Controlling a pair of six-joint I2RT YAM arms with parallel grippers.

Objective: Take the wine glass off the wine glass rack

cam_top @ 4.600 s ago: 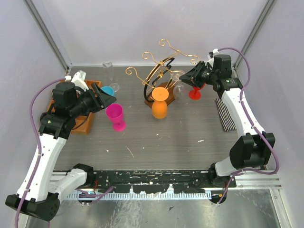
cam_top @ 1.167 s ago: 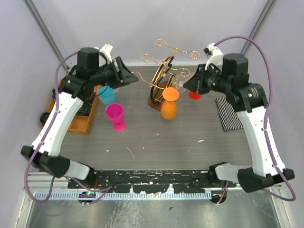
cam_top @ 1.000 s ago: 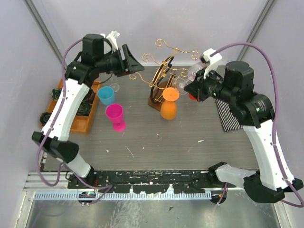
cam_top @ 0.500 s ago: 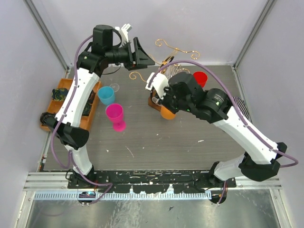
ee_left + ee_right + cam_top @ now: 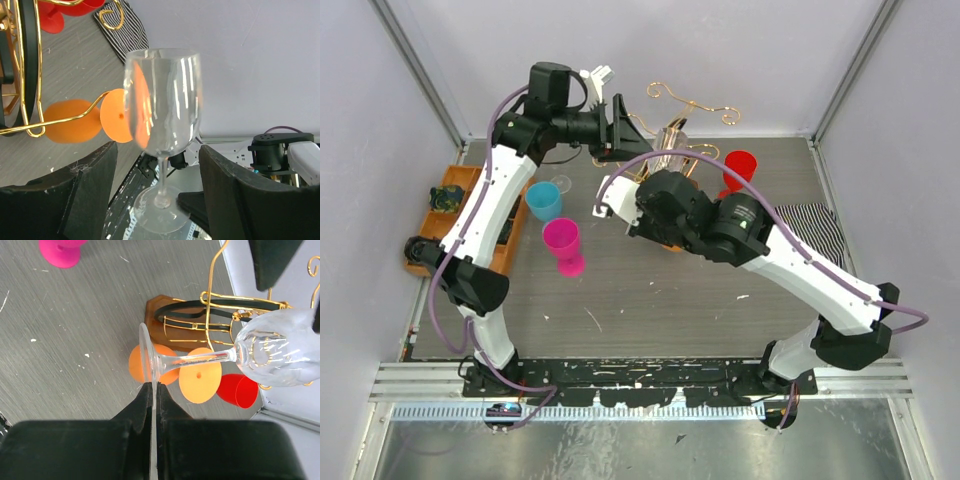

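— What has shifted for us in the last second?

— Biggest first: our right arm (image 5: 790,265) has swung from the right side of the wine glass rack (image 5: 172,337) across to its front left. Our left arm (image 5: 495,195) has lifted from low on the left to the back of the cell, level with the rack's top curls.

— And the wine glass?

— The wine glass (image 5: 250,351) has come along with the right arm. It lies on its side in the air above the tabletop (image 5: 650,290), bowl toward the back wall. No hook holds it, so we judge it off the rack. The orange glass (image 5: 200,375) is the one that hangs there.

— How are we holding it?

— Our right gripper (image 5: 151,390) is clenched on the rim of the foot, a thin purchase. Our left gripper (image 5: 157,165) is spread wide. In the left wrist view the glass stands between its fingers, untouched as far as we can see.

— Meaning?

— We think the lift is done. What remains looks like a pass to the left or a set-down, and a slip at the foot is our worry.
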